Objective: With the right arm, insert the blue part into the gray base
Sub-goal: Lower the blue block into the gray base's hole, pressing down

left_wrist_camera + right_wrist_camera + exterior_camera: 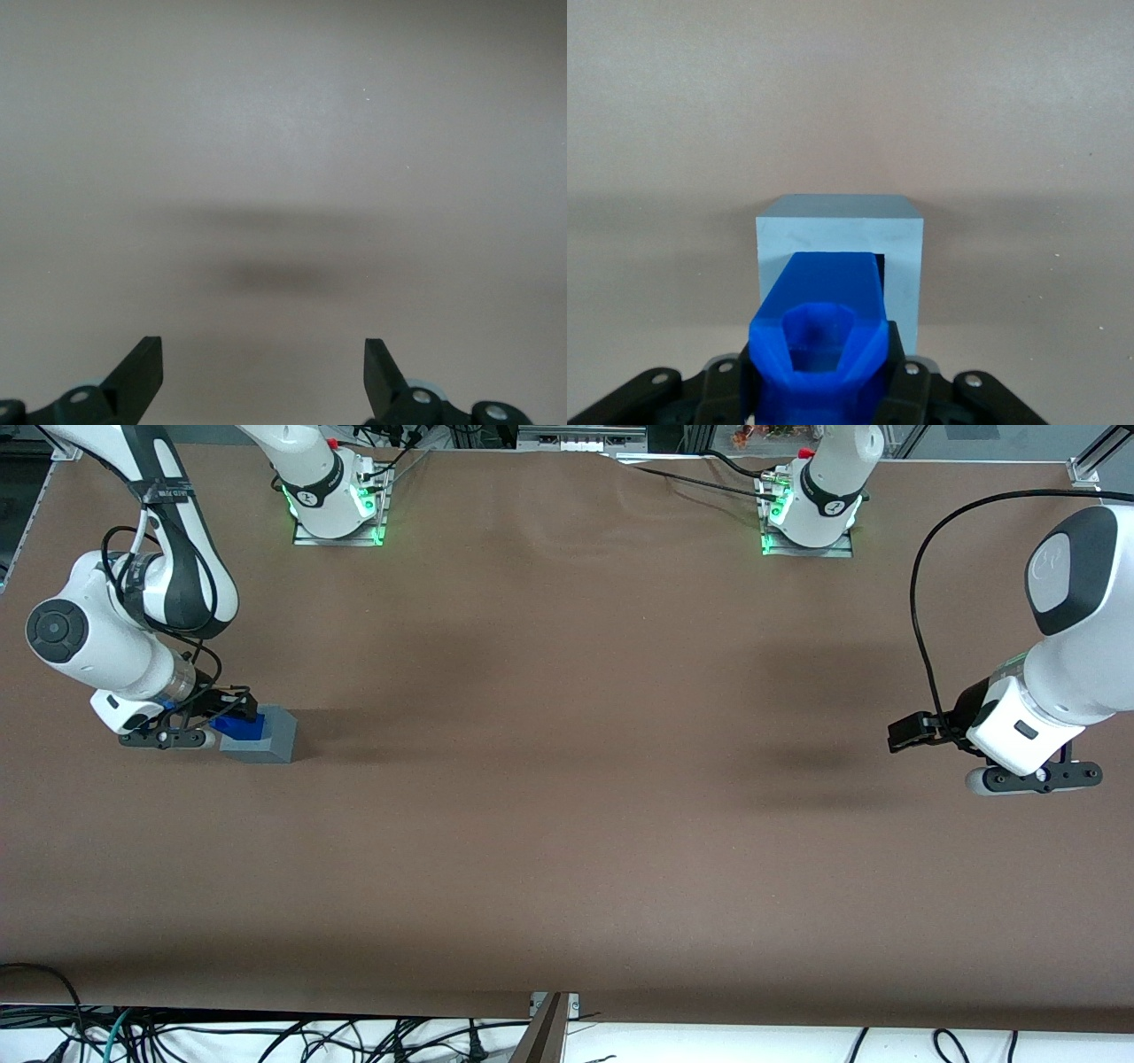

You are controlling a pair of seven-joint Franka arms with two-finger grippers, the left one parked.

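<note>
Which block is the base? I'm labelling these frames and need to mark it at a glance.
On the brown table, look toward the working arm's end, where the gripper is shut on the blue part. The gray base is the cube directly under that part. It is larger and matte gray, with a square socket on top.

A wide table (567,824) covered in brown matte cloth fills the front view, with soft dark shadows across its middle. Black cables (266,1036) lie tangled along its near edge on a white surface, possibly the floor. Metal framing (1094,460) shows at one corner.
</note>
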